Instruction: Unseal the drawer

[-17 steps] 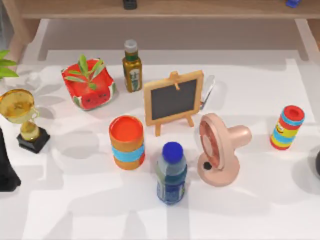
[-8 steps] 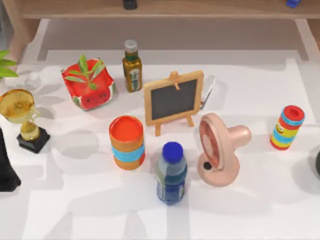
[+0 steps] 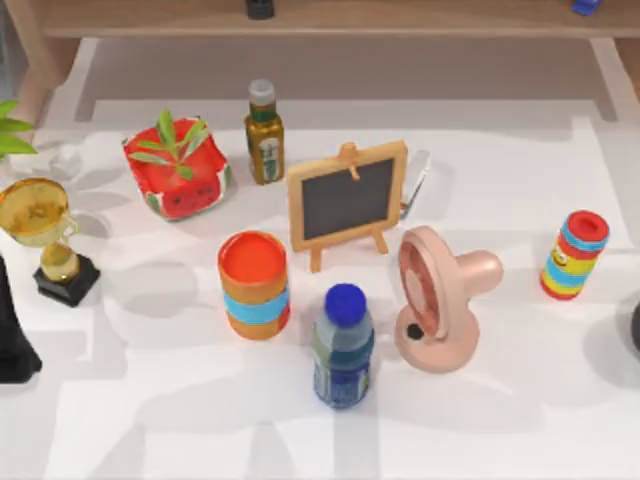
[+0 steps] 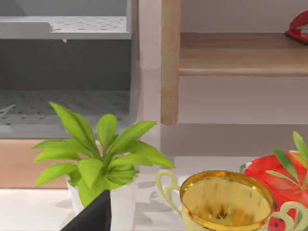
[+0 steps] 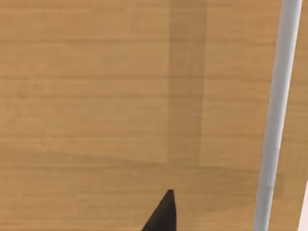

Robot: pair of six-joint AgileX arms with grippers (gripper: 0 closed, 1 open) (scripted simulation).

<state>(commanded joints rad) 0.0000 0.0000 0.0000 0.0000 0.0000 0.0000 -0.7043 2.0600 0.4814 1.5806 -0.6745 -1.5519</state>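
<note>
Jaws of both grippers: state cannot be told, one dark tip of each in view. Left gripper (image 4: pixel 94 217) seen low in the left wrist view, in front of a white-potted green plant (image 4: pixel 96 159) and beside a gold trophy (image 4: pixel 224 202); behind these, a wooden post (image 4: pixel 170 62) and a wooden shelf (image 4: pixel 240 53). Left arm (image 3: pixel 12 340) at the table's left edge, near the trophy. Right arm (image 3: pixel 635 330) at the table's right edge. Right gripper (image 5: pixel 162 214) close against a wooden panel (image 5: pixel 96 96) with a pale bar (image 5: pixel 276 115) running along one side; taken as the drawer front and handle, not confirmed. Wooden cabinet (image 3: pixel 300 18) along the far edge of the white table (image 3: pixel 150 420); drawer not told apart within it from above. On the table, upright: red watermelon-patterned pot (image 3: pixel 178 175) far left with green sprigs, olive-green bottle (image 3: pixel 264 135) just beside it, small chalkboard easel (image 3: pixel 347 198) at centre, orange can (image 3: pixel 254 284) with a blue band in front of the easel to its left, blue-capped bottle (image 3: pixel 343 348) nearest the front, pink fan (image 3: pixel 438 300) beside that bottle, striped cylinder (image 3: pixel 575 254) well apart on the right. Neither gripper touching any tabletop item.
</note>
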